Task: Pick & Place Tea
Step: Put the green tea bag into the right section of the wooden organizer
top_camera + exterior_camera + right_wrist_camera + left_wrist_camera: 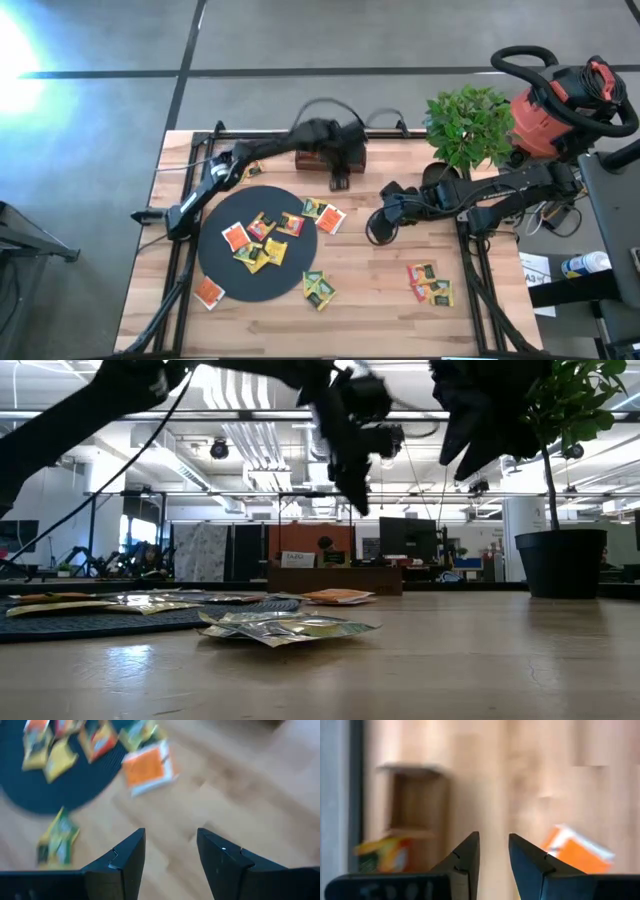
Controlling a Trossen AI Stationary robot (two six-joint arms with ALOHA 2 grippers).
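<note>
**Both arms empty above a table scattered with tea packets**

The left gripper (340,182) hangs in the air near the wooden tray (322,158) at the far edge of the table (380,300). Its fingers stand a little apart with nothing between them, which I take as a sign it is free for another pick. The right gripper (383,222) hovers over bare wood just right of the black disc (230,285), fingers spread and empty, angled toward the nearest packets as if lining one up.

The tea packets (262,240) lie in several places. A cluster of orange and yellow ones sits on the disc. Two more, one of them the orange-and-white packet (331,219), lie at the disc's right edge, a green pair rests near its lower rim, one orange packet sits at its lower left, and a small group (428,282) lies well apart toward the right front.

The left wrist view shows a yellow and orange packet beside the tray; I cannot tell whether it sits inside a compartment. A potted plant (466,125) stands at the back right.
</note>
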